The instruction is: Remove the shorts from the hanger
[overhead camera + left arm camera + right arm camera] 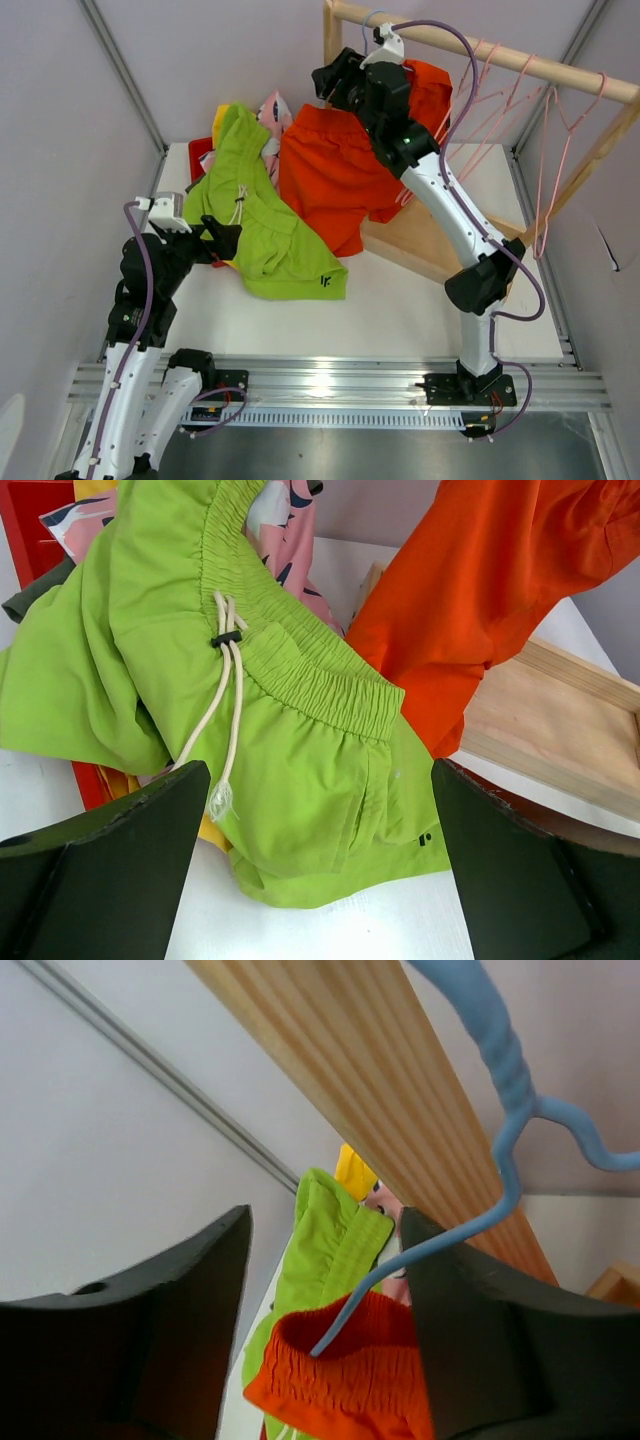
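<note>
The orange shorts (335, 175) hang by their waistband on the blue hanger (508, 1160), which lies just below and between the parted, empty jaws of your right gripper (325, 1250), the nearer arm, while your left gripper (320, 780) gapes wide, holding nothing, over the lime shorts (300, 740) on the table (420, 300).

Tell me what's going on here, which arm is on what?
The right hand is up at the wooden rail, its fingers set either side of the hanger of the orange shorts, with gaps still showing. Those shorts hang on a blue hanger. The left hand is open and empty, low over the lime green shorts, which lie off the hanger on a heap with the pink patterned shorts.
</note>
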Controlling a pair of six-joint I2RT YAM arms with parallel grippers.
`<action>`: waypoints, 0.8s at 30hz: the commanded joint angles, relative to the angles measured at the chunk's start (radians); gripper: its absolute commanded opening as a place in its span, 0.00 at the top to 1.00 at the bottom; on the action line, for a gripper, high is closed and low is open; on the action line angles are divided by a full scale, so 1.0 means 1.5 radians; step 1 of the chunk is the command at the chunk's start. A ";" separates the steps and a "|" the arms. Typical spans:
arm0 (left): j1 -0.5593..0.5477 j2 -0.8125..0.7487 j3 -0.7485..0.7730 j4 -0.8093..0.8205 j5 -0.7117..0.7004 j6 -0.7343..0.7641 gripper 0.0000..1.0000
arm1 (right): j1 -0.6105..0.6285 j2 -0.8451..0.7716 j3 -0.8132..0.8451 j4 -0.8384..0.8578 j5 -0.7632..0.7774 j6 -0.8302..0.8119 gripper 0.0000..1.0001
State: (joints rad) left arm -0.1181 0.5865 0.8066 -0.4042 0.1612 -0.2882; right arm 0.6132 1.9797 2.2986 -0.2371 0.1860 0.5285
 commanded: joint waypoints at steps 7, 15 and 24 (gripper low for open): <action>-0.007 0.000 -0.003 0.032 0.017 -0.009 0.01 | 0.005 -0.039 -0.037 0.098 0.023 -0.019 1.00; -0.011 -0.010 0.012 0.043 0.041 -0.003 0.01 | 0.004 -0.178 -0.093 0.089 0.049 -0.053 1.00; -0.146 0.062 0.094 0.223 0.243 0.006 0.01 | 0.004 -0.285 -0.123 0.061 0.039 -0.015 1.00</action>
State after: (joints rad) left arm -0.2588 0.6407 0.8719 -0.2550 0.3702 -0.2878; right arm 0.6220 1.6646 2.0987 -0.3157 0.2276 0.5415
